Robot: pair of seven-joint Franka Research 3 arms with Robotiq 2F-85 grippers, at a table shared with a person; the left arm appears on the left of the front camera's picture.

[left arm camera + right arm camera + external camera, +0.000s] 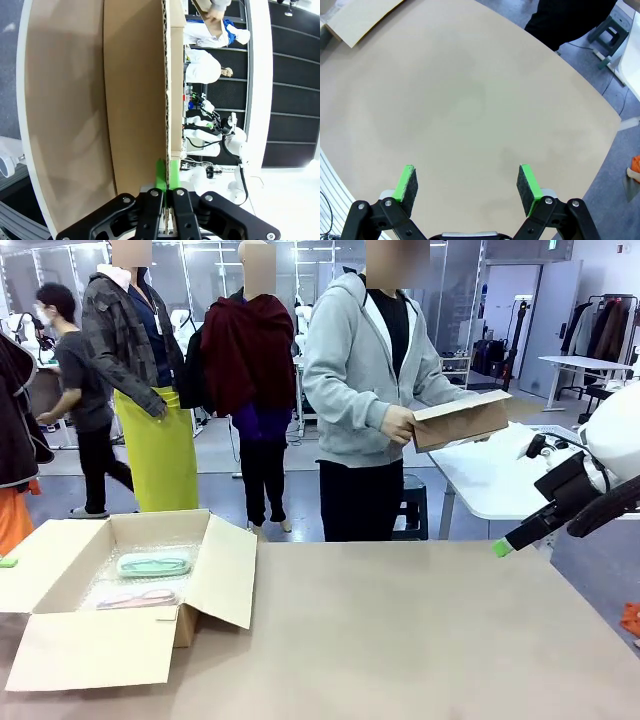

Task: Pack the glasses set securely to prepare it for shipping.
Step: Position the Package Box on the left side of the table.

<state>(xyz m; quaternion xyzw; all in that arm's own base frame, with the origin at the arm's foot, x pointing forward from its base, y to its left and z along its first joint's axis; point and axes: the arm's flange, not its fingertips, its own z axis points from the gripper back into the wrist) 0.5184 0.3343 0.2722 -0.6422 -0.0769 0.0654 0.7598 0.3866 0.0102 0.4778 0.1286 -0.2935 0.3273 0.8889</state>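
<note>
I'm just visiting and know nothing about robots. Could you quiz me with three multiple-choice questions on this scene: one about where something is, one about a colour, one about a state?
1. Where do the two glasses cases lie?
A. inside the open cardboard box
B. on the bare table
C. in the person's hands

2. What colour is the case farther from the camera?
A. pink
B. mint green
C. black

3. How is the right gripper?
A. shut on a case
B. shut on a flap
C. open, holding nothing

Answers: 1 A, the mint green case and the pink case rest on bubble wrap in the cardboard box. 2 B, the green one sits behind. 3 C, the right gripper has its pads spread over the table.
</note>
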